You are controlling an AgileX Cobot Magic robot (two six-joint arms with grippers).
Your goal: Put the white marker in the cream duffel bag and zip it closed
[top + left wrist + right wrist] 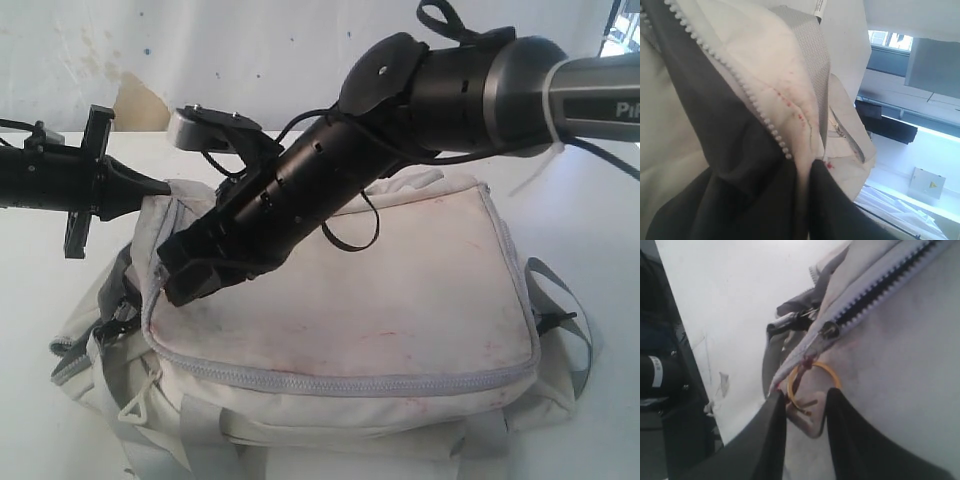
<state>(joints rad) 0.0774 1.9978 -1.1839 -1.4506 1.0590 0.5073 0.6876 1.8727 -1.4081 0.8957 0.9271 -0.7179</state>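
The cream duffel bag (pixel 380 290) lies on the table and fills the middle of the exterior view, its front grey zipper (pixel 350 383) closed. My left gripper (pixel 150 190) is at the bag's left end. In the left wrist view it (pixel 807 170) is shut on a fold of cream fabric (pixel 785 75) beside a row of zipper teeth (pixel 740 85). My right gripper (pixel 195 275) reaches across to the same end. It (pixel 806 397) is shut, with the yellow ring pull (pixel 812 382) of a zipper slider (pixel 829 330) between its fingers. The white marker is out of view.
The white table (pixel 590 220) surrounds the bag, with a stained white wall (pixel 200 50) behind. Grey webbing straps hang at the bag's right end (pixel 560 290) and left end (pixel 115 320). A corded zipper pull (pixel 135 405) dangles at the front left.
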